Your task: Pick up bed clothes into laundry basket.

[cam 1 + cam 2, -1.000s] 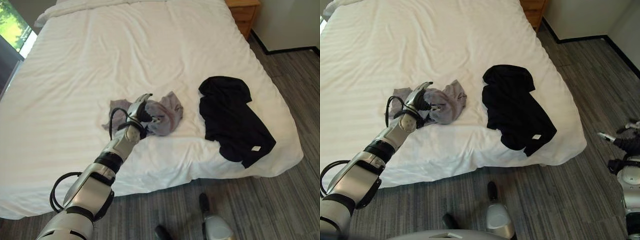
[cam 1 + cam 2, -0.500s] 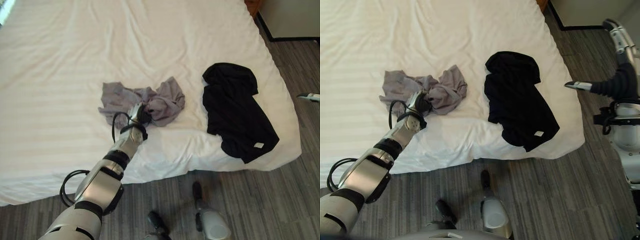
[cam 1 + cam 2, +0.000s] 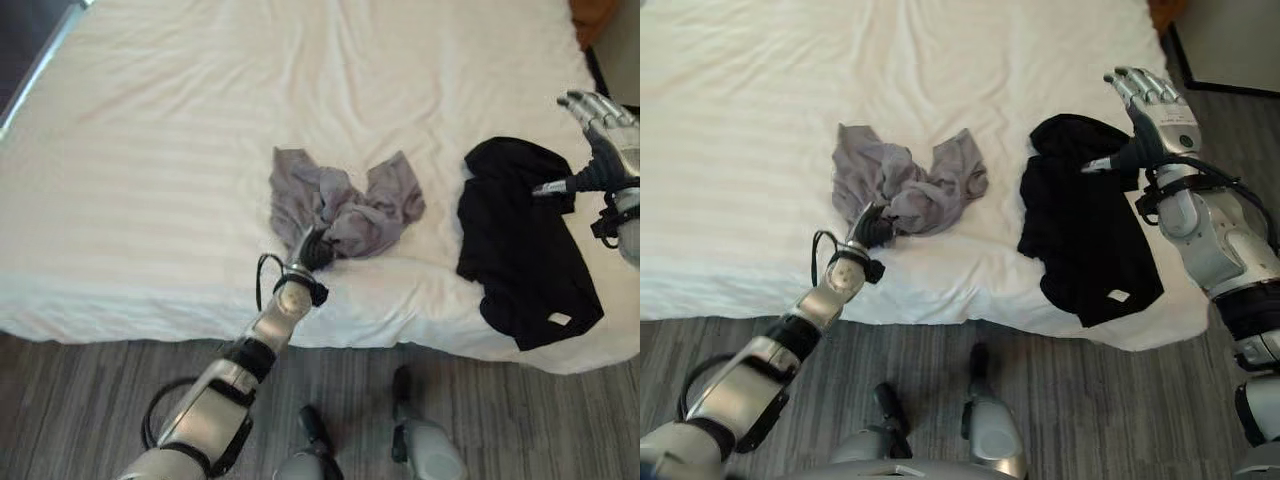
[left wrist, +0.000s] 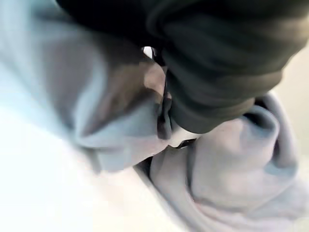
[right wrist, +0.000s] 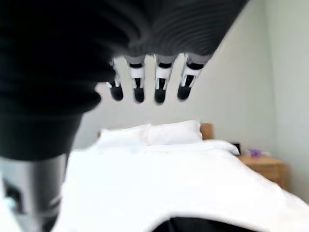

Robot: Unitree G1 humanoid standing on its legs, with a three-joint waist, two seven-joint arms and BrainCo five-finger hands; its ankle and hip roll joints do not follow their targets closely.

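From the left eye view, a big bed with a white striped sheet (image 3: 200,150) holds a crumpled grey cloth garment (image 3: 345,205) near its front edge; the left hand (image 3: 312,250) is at the front edge of that garment, but I cannot tell here if it is curled; a black cloth shirt (image 3: 520,240) lies flat, well apart to the right; the right hand (image 3: 600,125) hangs above it with its fingers spread; grey wood floor (image 3: 80,400) runs along the bed.

From the right eye view, the right hand is above the black shirt's top edge, not touching it.

From the left wrist view, the left hand's dark cover presses into grey folds; its fingers are hidden.

From the right wrist view, the straight fingers (image 5: 161,84) point toward white pillows (image 5: 149,133) and a wooden bedside cabinet (image 5: 263,166).
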